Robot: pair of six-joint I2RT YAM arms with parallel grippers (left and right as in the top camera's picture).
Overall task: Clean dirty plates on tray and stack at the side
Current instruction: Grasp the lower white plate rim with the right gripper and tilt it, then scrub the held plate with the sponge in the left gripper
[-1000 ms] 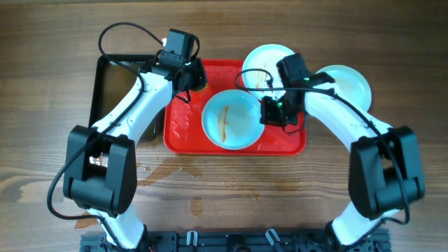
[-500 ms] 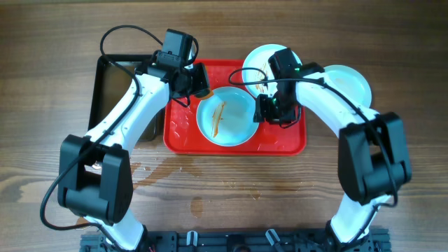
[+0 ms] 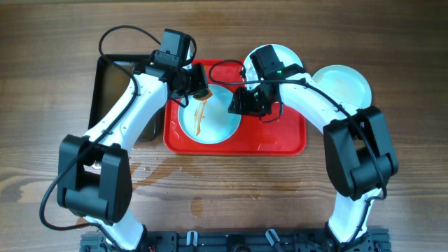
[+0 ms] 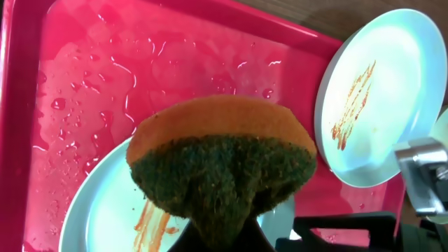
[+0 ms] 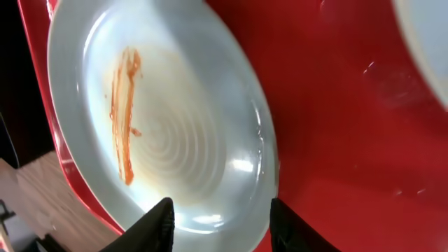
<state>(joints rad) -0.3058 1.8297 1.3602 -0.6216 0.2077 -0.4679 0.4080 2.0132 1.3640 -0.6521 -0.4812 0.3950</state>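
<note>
Left gripper (image 3: pixel 197 84) is clamped on an orange-and-green sponge (image 4: pixel 220 157), held over the far edge of the smeared plate (image 3: pixel 213 122). This plate lies left of centre on the red tray (image 3: pixel 280 137). Right gripper (image 5: pixel 220 213) straddles its right rim, fingers apart, one over the plate, one outside; grip cannot be confirmed. A second plate (image 4: pixel 374 105), also smeared, sits at the tray's far edge

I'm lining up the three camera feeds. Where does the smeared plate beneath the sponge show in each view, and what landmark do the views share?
Overhead: the smeared plate lies left of centre on the red tray.
Left wrist: the plate is at bottom left, partly behind the sponge.
Right wrist: the plate fills the left and centre.
Shared landmark: the red tray, behind the plate in all three.
</note>
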